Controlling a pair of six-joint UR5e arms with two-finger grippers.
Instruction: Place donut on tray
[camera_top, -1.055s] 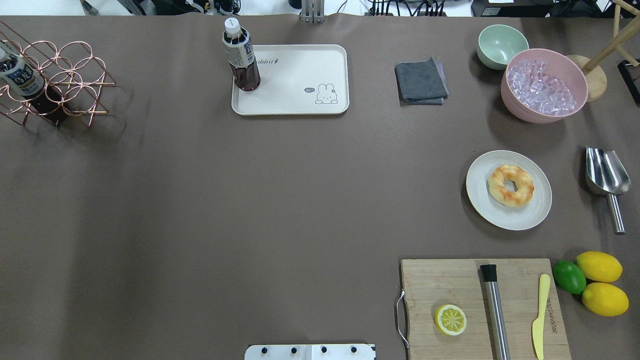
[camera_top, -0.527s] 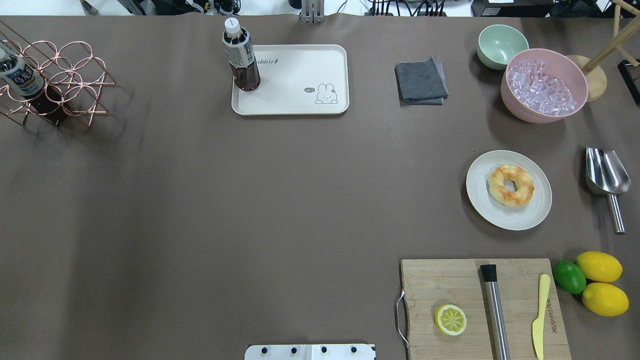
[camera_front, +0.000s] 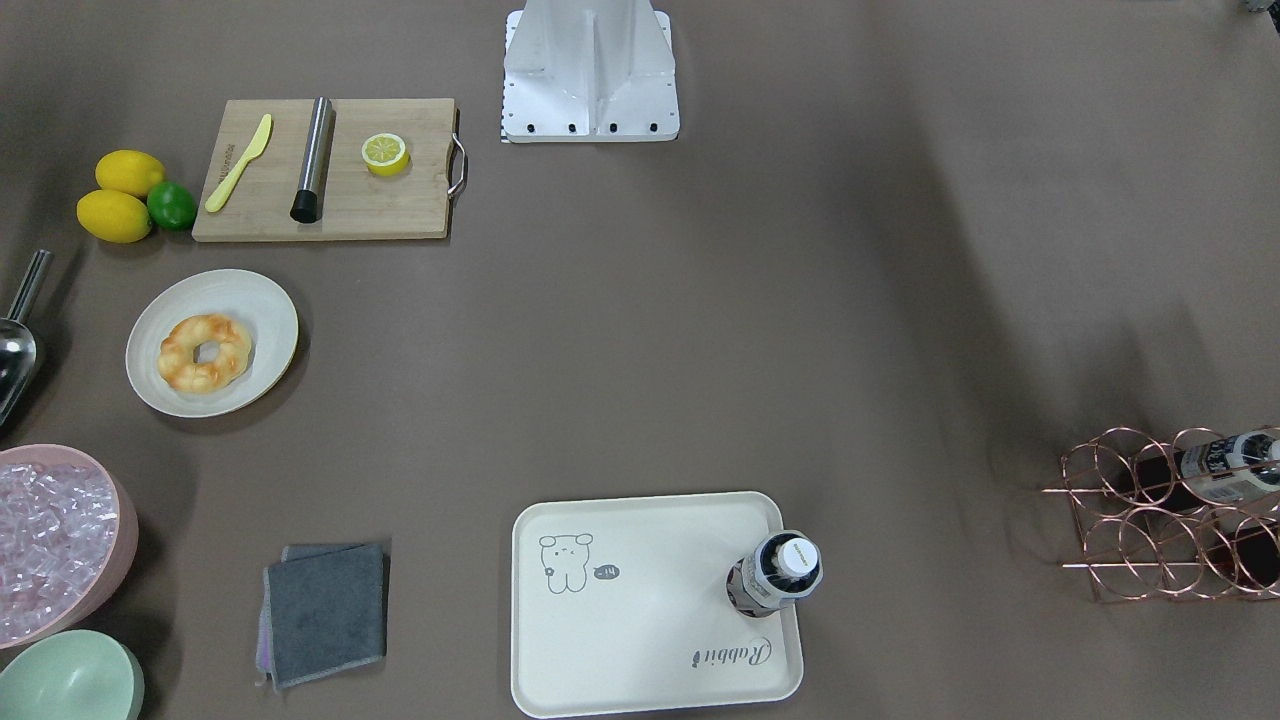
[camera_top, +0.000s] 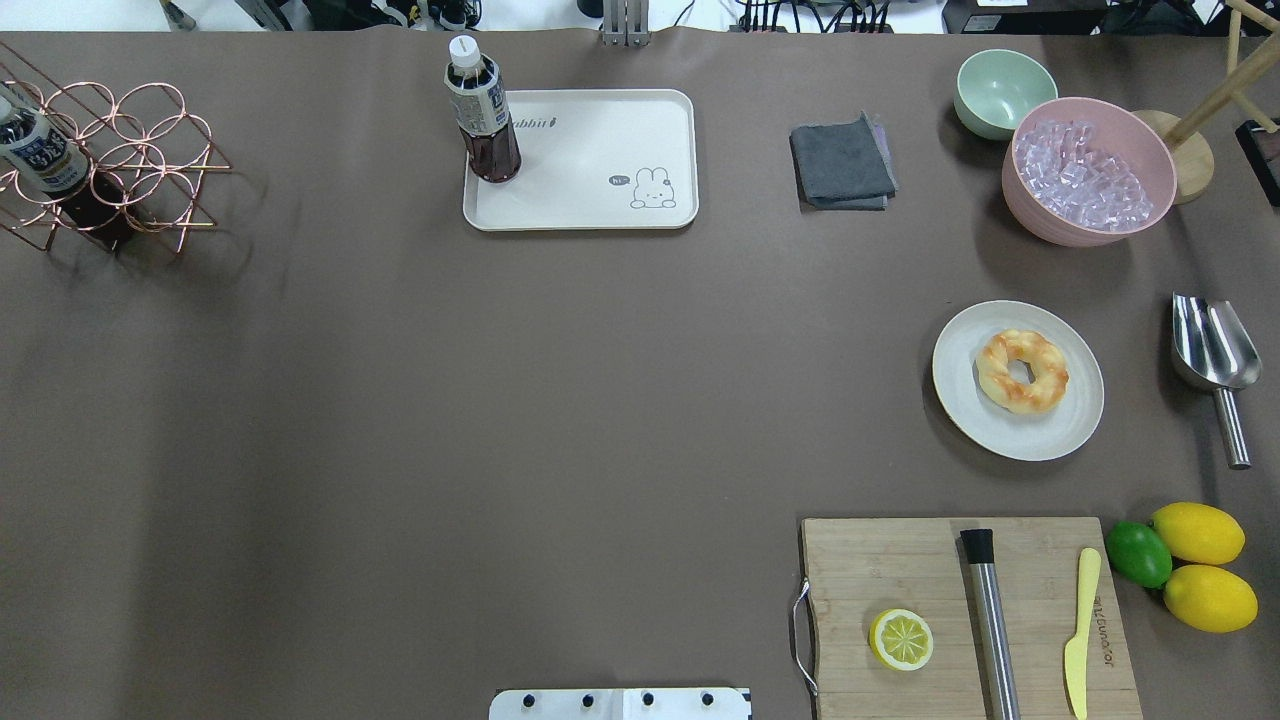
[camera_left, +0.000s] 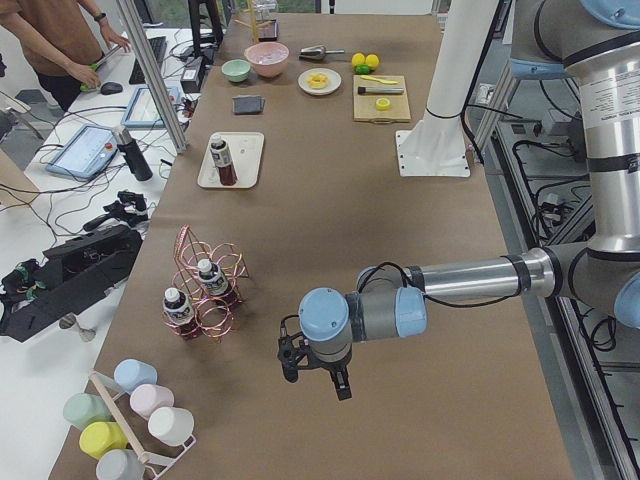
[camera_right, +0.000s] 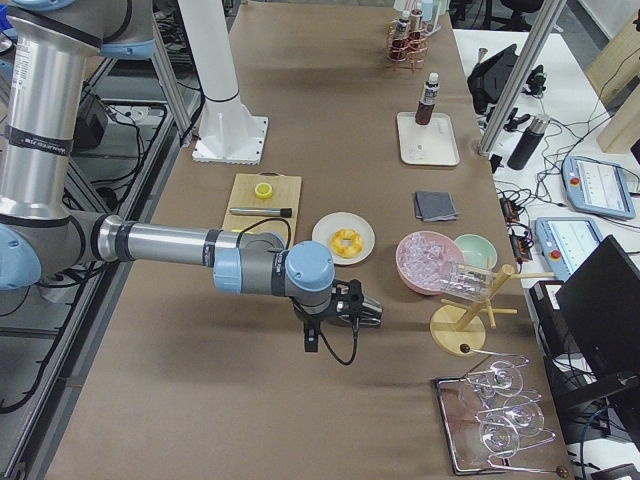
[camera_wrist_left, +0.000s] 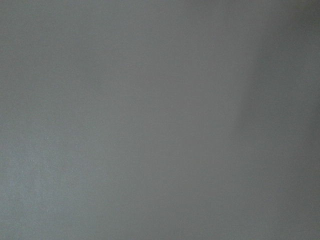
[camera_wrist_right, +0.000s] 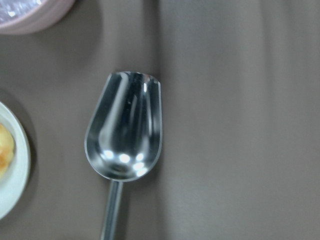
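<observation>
Brown tablecloth (camera_top: 500, 400) runs between donut (camera_top: 1022, 371), lying on round plate (camera_top: 975, 425), and tray (camera_top: 600, 205), well apart. Bottle (camera_top: 482, 120) occupies one tray end. My right gripper (camera_right: 368, 312) hangs over scoop (camera_top: 1213, 345). For it and my left gripper (camera_left: 316, 378), I cannot tell the opening.

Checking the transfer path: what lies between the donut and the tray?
Nothing: in the overhead view, bare table cover runs from donut to tray; the folded grey cloth sits off that line.

scoop (camera_wrist_right: 125, 130) nr plate (camera_top: 1010, 437) | half lemon (camera_top: 901, 640) on board (camera_top: 880, 560) | cloth (camera_top: 842, 165) | rack (camera_top: 120, 150)
</observation>
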